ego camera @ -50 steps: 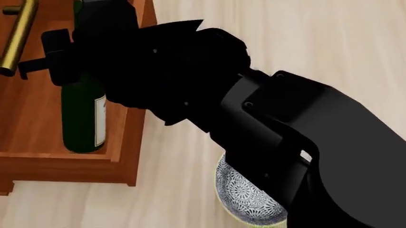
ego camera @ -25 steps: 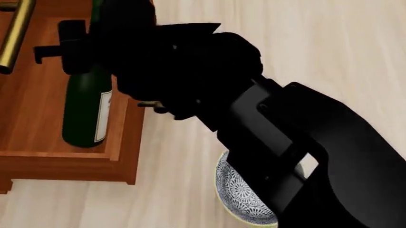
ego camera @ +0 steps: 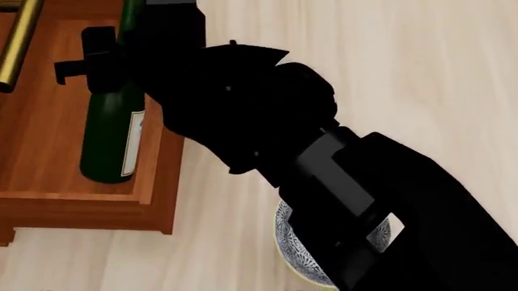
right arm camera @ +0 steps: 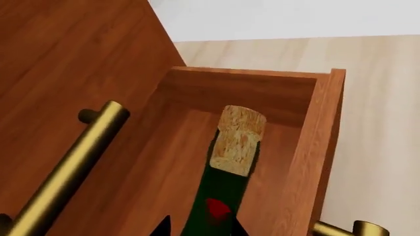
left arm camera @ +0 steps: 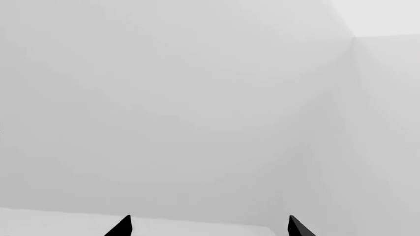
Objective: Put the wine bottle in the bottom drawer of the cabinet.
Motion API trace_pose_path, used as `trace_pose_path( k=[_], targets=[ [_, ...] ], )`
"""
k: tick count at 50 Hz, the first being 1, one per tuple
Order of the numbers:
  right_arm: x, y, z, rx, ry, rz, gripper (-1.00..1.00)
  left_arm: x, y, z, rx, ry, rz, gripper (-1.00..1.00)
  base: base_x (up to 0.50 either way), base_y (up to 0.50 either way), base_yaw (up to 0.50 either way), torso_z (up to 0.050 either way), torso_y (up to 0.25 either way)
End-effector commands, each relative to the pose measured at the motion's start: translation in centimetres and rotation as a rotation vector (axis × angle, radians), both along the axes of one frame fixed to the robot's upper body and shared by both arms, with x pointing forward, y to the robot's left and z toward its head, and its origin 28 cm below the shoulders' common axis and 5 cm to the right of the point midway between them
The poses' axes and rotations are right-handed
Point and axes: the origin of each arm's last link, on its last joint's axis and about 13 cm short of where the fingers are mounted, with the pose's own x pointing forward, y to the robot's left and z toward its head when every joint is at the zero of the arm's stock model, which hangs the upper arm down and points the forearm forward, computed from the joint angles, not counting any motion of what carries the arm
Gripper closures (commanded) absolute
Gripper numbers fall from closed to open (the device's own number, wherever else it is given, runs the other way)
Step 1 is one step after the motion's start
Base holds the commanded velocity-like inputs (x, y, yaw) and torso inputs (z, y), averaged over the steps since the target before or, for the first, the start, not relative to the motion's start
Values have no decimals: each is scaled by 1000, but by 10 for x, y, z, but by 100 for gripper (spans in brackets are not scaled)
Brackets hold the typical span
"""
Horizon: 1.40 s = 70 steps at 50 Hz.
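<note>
The wine bottle [ego camera: 109, 142], dark green with a white label, stands tilted inside the open bottom drawer [ego camera: 81, 212] of the reddish-brown cabinet [right arm camera: 66, 49]. My right gripper [ego camera: 113, 66] is shut on the bottle's neck. In the right wrist view its two black fingertips [right arm camera: 162, 227] flank the neck just below the tan cork [right arm camera: 237, 140], inside the drawer box [right arm camera: 321, 137]. My left gripper [left arm camera: 208, 228] is open, holds nothing, and faces a bare pale wall.
A brass bar handle [ego camera: 20, 42] of an upper drawer overhangs the open drawer; it also shows in the right wrist view [right arm camera: 66, 167]. A patterned bowl [ego camera: 295, 242] sits on the pale wood floor, partly under my right arm.
My right gripper has shifted a little to the right in the head view, taking the bottle's neck with it. The bottle's base has stayed inside the drawer.
</note>
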Motion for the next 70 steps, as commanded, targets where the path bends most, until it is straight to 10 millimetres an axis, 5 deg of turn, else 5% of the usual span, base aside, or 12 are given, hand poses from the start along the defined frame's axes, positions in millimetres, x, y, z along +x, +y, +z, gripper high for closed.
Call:
trace_pose_path(
  k=[1, 36, 37, 52, 70],
  targets=[
    [-11, -14, -91, -398, 274, 5, 100, 0, 0, 1, 2, 3, -1, -100, 0, 0, 0, 0, -150],
    [-11, -11, -82, -406, 228, 2, 100, 0, -1, 1, -2, -7, 0, -100, 1, 0, -1, 0, -85],
    [-10, -11, -81, -411, 218, -7, -100, 0, -1, 1, -1, -6, 0, -100, 0, -3, 0, 0, 0],
    [-10, -4, -51, -374, 118, 4, -100, 1, 0, 0, 2, -3, 1, -100, 0, -2, -3, 0, -8],
    [-27, 14, 13, -396, -135, 40, -100, 0, 0, 0, 1, -5, 6, -100, 0, -3, -3, 0, -5]
  ],
)
